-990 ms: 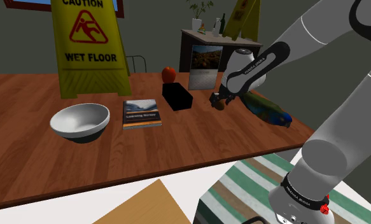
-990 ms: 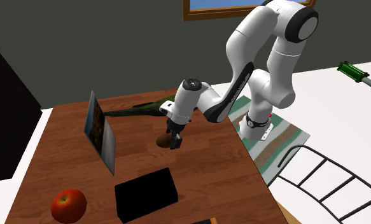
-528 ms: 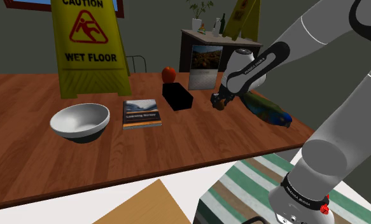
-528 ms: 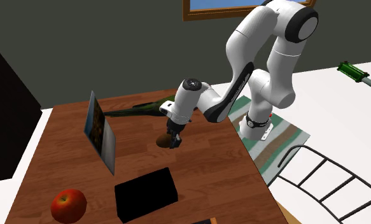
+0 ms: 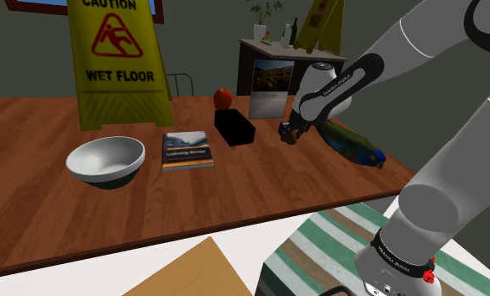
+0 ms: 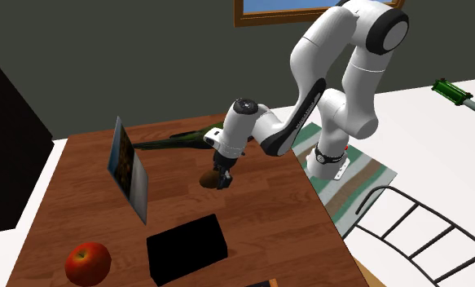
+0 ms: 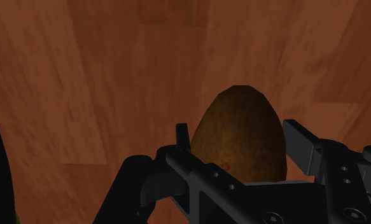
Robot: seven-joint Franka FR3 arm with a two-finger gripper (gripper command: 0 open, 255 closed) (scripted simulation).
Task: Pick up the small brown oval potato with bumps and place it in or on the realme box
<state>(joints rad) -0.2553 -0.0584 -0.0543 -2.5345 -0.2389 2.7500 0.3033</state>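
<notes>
The small brown oval potato (image 7: 241, 133) sits clasped between the two black fingers of my gripper (image 7: 241, 139), just above the wooden table (image 7: 114, 76). In the shoulder view the gripper (image 5: 290, 134) hangs low over the table, to the right of the black realme box (image 5: 234, 128). From the second exterior view the potato (image 6: 208, 178) shows beside the fingertips (image 6: 221, 179), with the black box (image 6: 188, 247) nearer the camera on the table.
A red apple (image 5: 223, 97) and an upright photo (image 5: 271, 88) stand behind the box. A green and blue parrot figure (image 5: 352, 143) lies just past the gripper. A book (image 5: 187, 149), a white bowl (image 5: 106, 161) and a yellow wet-floor sign (image 5: 117, 59) lie further left.
The fingers have closed onto the potato since one second ago. The hand has risen very slightly with it; nothing else has moved.
</notes>
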